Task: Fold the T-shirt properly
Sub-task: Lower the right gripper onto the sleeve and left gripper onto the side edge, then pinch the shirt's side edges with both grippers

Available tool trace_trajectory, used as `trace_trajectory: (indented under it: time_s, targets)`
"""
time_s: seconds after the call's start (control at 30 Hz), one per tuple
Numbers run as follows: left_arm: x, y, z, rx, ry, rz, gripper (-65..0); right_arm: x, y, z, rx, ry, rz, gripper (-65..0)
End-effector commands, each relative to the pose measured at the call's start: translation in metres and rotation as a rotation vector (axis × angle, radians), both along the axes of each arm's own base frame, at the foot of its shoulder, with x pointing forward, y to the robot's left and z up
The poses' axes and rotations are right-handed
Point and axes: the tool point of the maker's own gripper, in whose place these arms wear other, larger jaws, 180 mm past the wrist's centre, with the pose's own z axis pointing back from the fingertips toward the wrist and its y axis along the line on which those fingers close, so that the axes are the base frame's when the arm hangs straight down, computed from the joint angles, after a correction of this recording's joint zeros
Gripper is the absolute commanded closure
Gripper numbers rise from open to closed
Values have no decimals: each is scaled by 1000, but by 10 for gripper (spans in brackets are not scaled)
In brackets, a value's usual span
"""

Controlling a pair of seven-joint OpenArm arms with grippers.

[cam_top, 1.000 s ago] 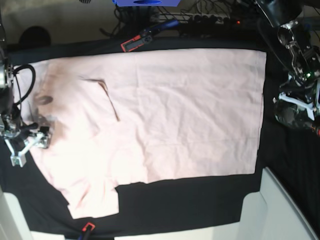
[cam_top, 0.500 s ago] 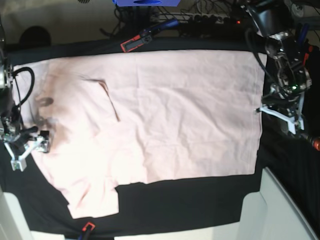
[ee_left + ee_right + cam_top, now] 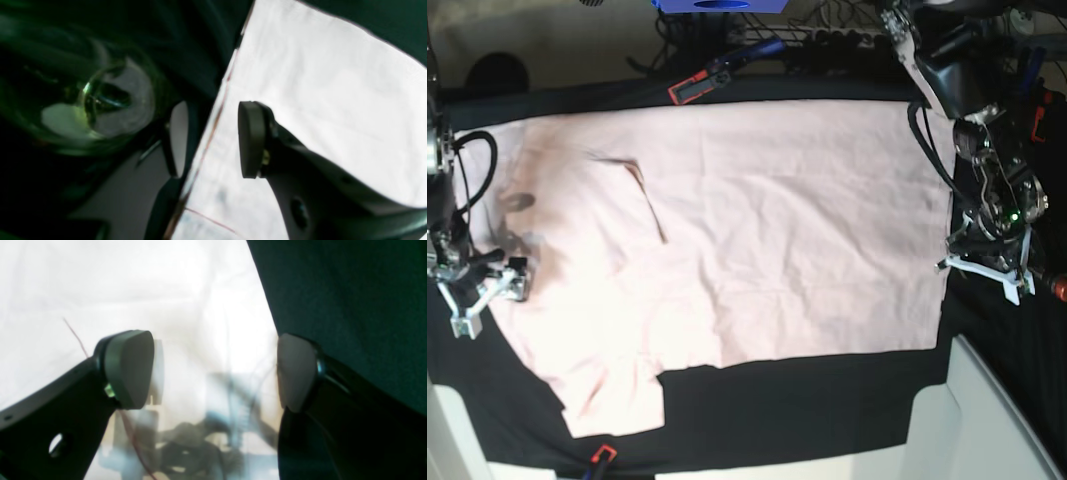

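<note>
The pale pink T-shirt [image 3: 757, 230] lies spread, plain side up, on the black table cloth [image 3: 807, 400], with a sleeve sticking out at the front left. My left gripper [image 3: 980, 272] is open at the shirt's right hem. In the left wrist view the hem edge of the T-shirt [image 3: 317, 83] runs between the fingers of the left gripper [image 3: 213, 140]. My right gripper [image 3: 487, 300] is open at the shirt's left edge. The right wrist view shows the right gripper [image 3: 213, 373] spread wide over the T-shirt [image 3: 133, 290] and the cloth beside it.
A red-and-black clamp [image 3: 692, 88] sits at the table's back edge and another clamp [image 3: 602, 458] at the front. Cables [image 3: 827, 35] lie behind the table. A white surface [image 3: 992, 420] borders the cloth at the front right.
My left arm has swung in and come down along the shirt's right hem toward the front. The right gripper has barely moved. The shirt lies as before.
</note>
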Motion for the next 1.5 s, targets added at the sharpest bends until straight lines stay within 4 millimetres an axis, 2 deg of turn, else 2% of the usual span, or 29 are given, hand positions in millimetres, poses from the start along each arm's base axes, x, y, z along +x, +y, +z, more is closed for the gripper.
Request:
trace_trajectory:
  time_s: [0.0,0.1,0.33,0.47,0.6,0.73,0.83,0.93,0.97,1.03,1.07,1.1,1.2,1.47]
  targets:
    - [14,9,11,19,-33,13,-244,16,-9,19,-4,-59,-5,-553]
    - [22,15,-5,6,18,45,-244,14,-5,18,17,-56,16,-550]
    - [44,27,-17,21,28,58,-244,9,-4,13,19,-20,20,-550]
    - [57,24,-31,-26,47,41,-244,9,-4,13,19,-16,21,-550]
    - [65,9,-46,-69,50,20,-244,9,-4,13,19,-16,21,-550]
    - [62,-5,-60,-95,60,5,-245,9,-4,13,19,-16,21,-550]
    - [63,-11,-62,-104,59,1,-242,10,-4,14,19,-21,21,-550]
    - [60,-16,-67,-113,68,-1,-227,20,-1,23,13,-49,36,-550]
    - [60,-16,-67,-113,68,-1,-193,22,-3,26,8,-57,38,-550]
    - [58,-17,-69,-117,75,-1,-74,23,-7,30,1,-64,37,-550]
    - [58,-16,-69,-117,75,0,-32,23,-8,30,-1,-64,37,-550]
    - [57,-16,-69,-118,76,2,-17,24,-8,31,-1,-67,37,-550]
    - [56,-18,-71,-124,82,3,-10,34,-10,41,-3,-94,35,-550]
    - [28,-17,-90,-125,131,10,0,61,1,64,11,-153,40,-557]
